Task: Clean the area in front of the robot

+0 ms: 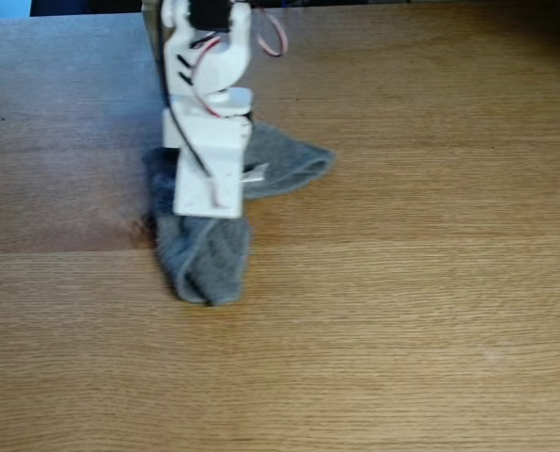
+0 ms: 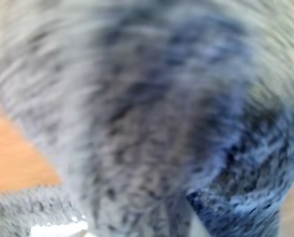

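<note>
The robot point(image 1: 207, 66), a small white arm with a black motor block and red, black and white wires, reaches down from the top of the fixed view. Its flat white gripper point(image 1: 208, 202) rests on a crumpled grey terry cloth point(image 1: 204, 259) lying on the area, a light-brown wooden tabletop point(image 1: 402, 282). One lobe of the cloth spreads to the right point(image 1: 294, 162), another towards the front. How the jaws stand is hidden by the gripper body. The wrist view is a blurred close-up of the cloth point(image 2: 151, 108), with a strip of wood point(image 2: 13, 158) at the left.
The tabletop stretches wide to the right and towards the front of the cloth. A small dark mark point(image 1: 135, 224) sits on the wood just left of the cloth. The table's far edge point(image 1: 63, 17) runs along the top left.
</note>
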You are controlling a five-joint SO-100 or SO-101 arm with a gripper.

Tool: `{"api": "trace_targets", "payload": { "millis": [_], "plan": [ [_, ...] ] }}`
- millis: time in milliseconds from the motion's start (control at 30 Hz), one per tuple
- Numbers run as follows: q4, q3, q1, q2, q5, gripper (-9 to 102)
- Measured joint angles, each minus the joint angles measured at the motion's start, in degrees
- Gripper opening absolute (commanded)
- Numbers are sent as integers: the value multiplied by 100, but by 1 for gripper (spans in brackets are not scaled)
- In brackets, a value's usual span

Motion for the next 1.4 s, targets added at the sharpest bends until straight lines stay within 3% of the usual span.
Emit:
{"api": "trace_targets", "payload": {
  "millis": [233,433,533,967,1100,1400],
  "plan": [
    [-2417,1037,-1107,229,-396,0],
    [-5212,1063,-861,-659,-1002,0],
    [-5687,782,-510,-1371,-1318,0],
    [-4975,-1863,650,-2953,-2268,0],
    [-3885,-2215,932,-2892,-2285,0],
    [-325,-1652,1705,-1397,-1503,0]
  ]
}}
